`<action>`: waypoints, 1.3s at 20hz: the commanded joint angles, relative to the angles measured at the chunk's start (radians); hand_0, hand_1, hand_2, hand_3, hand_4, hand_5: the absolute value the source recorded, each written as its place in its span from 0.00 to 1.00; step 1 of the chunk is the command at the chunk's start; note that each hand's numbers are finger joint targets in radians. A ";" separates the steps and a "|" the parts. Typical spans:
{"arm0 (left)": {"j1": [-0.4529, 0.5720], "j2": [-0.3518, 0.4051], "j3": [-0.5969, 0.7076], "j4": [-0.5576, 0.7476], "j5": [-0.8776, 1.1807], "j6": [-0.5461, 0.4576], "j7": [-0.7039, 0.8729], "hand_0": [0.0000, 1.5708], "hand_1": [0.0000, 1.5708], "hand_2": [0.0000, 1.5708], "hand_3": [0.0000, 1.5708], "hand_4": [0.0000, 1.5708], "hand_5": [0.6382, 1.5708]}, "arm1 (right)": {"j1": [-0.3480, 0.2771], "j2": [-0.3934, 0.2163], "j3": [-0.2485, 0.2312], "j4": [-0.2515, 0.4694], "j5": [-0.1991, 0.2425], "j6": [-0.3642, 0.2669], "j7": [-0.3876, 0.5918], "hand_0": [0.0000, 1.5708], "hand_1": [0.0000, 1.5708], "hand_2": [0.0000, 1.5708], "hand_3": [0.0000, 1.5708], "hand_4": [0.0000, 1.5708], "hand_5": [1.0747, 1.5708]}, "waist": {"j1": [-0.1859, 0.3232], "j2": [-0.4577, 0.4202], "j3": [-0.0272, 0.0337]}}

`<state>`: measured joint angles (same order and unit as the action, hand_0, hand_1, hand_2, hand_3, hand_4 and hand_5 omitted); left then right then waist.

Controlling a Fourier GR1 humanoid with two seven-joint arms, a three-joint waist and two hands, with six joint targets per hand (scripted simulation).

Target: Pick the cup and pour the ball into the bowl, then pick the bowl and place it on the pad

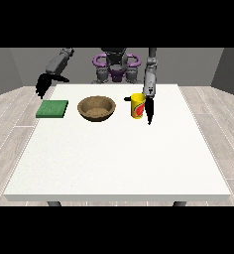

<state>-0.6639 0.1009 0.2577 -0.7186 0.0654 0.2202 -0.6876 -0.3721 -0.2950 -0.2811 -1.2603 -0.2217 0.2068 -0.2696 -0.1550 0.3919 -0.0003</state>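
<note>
A yellow cup (137, 105) with a red mark stands upright on the white table (119, 158), right of centre at the back. The hand at the view's right (149, 110) hangs close beside the cup's right side with its fingers pointing straight down; I cannot tell whether it touches the cup. Left of the cup sits a brown bowl (96, 108). A green pad (52, 109) lies flat further left. Above the pad's far left corner, off the table's edge, hovers the hand at the view's left (42, 83), fingers relaxed and holding nothing. No ball is visible.
The robot's torso (116, 67) stands behind the table's far edge. The table's near half stretches towards the camera, and wooden floor surrounds it on all sides.
</note>
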 commanded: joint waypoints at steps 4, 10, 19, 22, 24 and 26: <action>-0.045 -0.037 0.003 0.052 -0.011 0.073 -0.064 0.00 0.00 0.00 0.00 0.00 0.71 | -0.047 -0.030 -0.019 0.043 -0.017 0.026 -0.020 0.00 0.00 0.00 0.00 0.00 1.00 | -0.029 0.065 0.0002; 0.021 0.000 -0.076 0.020 -0.194 0.335 -0.044 1.00 1.00 1.00 1.00 0.90 0.85 | -0.028 -0.033 -0.026 0.132 -0.036 0.089 -0.065 0.00 0.00 0.00 0.00 0.25 1.00 | -0.044 -0.001 0.0016; -0.005 0.025 -0.219 0.092 -0.423 0.555 0.168 1.00 1.00 1.00 1.00 0.84 0.91 | -0.022 -0.124 -0.081 0.279 -0.091 0.147 0.064 0.00 0.00 0.00 0.17 0.32 1.00 | -0.044 -0.243 0.0047; -0.053 0.086 -0.315 0.155 -0.579 0.608 0.311 1.00 1.00 1.00 1.00 0.83 0.90 | -0.017 -0.130 -0.068 0.330 -0.069 0.159 0.066 0.00 0.00 0.00 0.13 0.32 1.00 | -0.025 -0.308 0.0094; -0.095 0.101 -0.380 0.210 -0.685 0.641 0.393 1.00 1.00 1.00 1.00 0.83 0.90 | -0.026 -0.112 -0.066 0.355 -0.064 0.137 0.071 0.00 0.00 0.00 0.21 0.32 1.00 | -0.014 -0.318 0.0089; -0.089 0.066 -0.452 0.283 -0.784 0.653 0.502 1.00 1.00 1.00 1.00 0.81 0.92 | 0.012 -0.107 -0.067 0.378 -0.068 0.161 0.057 0.00 0.00 0.00 0.21 0.33 1.00 | -0.019 -0.399 0.0100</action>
<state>-0.7234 0.1754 -0.0766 -0.5252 -0.5464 0.8216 -0.3451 -0.3773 -0.3999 -0.3444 -0.9377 -0.2906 0.3545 -0.2152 -0.1871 0.0828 0.0077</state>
